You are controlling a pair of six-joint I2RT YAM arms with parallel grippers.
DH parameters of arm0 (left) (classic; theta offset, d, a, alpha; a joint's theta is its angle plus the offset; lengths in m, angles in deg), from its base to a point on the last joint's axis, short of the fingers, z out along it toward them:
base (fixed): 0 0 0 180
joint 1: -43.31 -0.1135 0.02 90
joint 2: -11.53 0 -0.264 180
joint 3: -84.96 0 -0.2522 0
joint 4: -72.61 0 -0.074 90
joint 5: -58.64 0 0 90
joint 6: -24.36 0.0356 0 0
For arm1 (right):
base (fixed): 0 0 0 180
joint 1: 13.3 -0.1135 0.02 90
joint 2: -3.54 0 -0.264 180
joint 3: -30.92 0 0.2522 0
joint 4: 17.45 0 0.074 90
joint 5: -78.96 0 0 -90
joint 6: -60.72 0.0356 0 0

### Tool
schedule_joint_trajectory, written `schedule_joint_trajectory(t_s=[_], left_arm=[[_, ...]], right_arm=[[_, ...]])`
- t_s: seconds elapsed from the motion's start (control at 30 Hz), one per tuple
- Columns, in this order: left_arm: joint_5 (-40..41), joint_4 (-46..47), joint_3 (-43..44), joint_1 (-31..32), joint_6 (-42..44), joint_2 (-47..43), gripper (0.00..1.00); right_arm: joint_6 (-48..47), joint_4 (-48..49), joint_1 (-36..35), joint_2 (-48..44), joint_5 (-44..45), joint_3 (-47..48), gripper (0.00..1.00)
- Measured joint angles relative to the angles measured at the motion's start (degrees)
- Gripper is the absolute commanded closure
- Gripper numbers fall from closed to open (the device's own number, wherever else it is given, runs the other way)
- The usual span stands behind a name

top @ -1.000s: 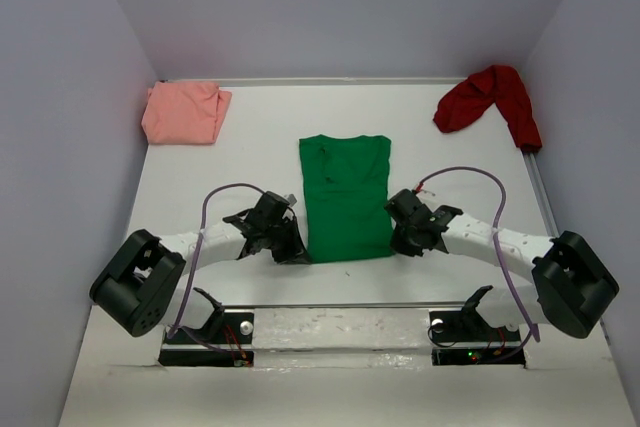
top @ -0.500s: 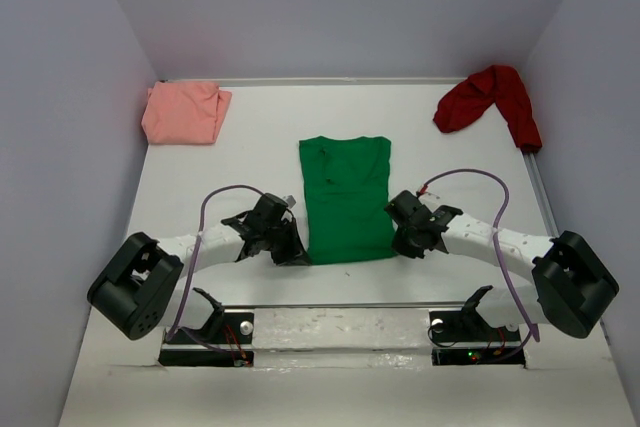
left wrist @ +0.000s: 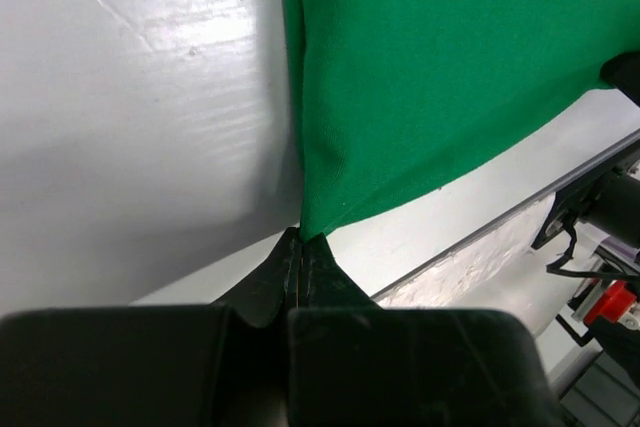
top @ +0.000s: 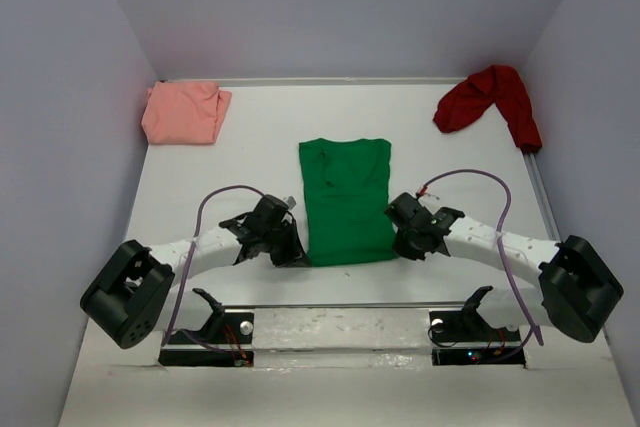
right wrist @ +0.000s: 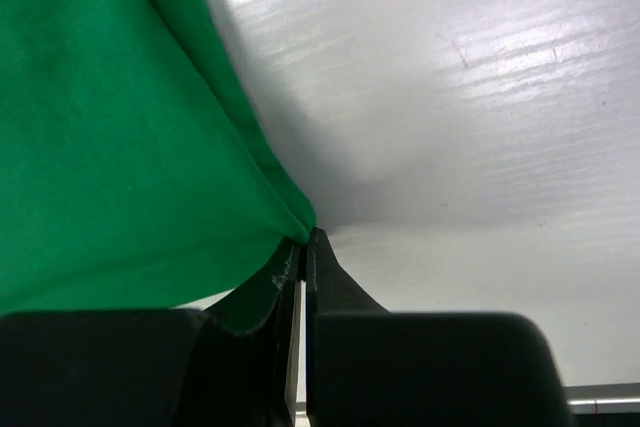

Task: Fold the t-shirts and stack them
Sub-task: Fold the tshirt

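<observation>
- Both pairs of jaws are clamped on the green t-shirt [top: 345, 202]. In the left wrist view the left jaws are pressed together on its near left corner, with the cloth [left wrist: 450, 67] fanning out taut from their tips. In the right wrist view the right jaws are closed the same way on the near right corner of the cloth [right wrist: 100, 127].
- The shirt lies as a narrow strip, folded lengthwise, on the worktop [top: 250, 147]. It stretches straight away from the two pairs of jaws, with the neckline at the end farthest from them.
- Over the last second the whole strip has slid a little toward the arm bases. Both the hem at the jaws and the neckline edge beyond them sit slightly nearer than a second ago.
- Both elbows have drawn back and outward since then, the left one more plainly.
- The gap between the two pairs of jaws looks unchanged, so the hem between them stays stretched flat.
- This reads as a short smoothing drag that takes out slack before the crosswise fold. That fold would mean lifting the hem and carrying it over toward the neckline.
- The salmon-pink t-shirt [top: 183, 112] lies folded well beyond and outside the left jaws, where it was before.
- The dark red t-shirt [top: 490, 97] lies bunched well beyond and outside the right jaws, also unmoved. It is not yet folded, and no stack has been started.
</observation>
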Motion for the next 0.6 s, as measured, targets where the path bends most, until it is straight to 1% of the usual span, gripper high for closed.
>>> schedule_joint_trajectory(t_s=[0.2,0.43,0.6], left_arm=[[3.7,-5.4,0.8,4.3,-1.6,-4.7,1.00],[7.1,-11.0,1.2,8.9,-5.6,-11.0,1.00],[9.4,-15.2,1.2,12.4,-8.8,-15.4,1.00]], right_arm=[[1.4,-5.6,-5.6,-3.3,2.8,1.6,1.00],[6.9,-13.3,-12.3,-3.4,7.1,5.6,1.00],[11.1,-17.6,-15.8,-3.4,9.1,7.4,1.00]])
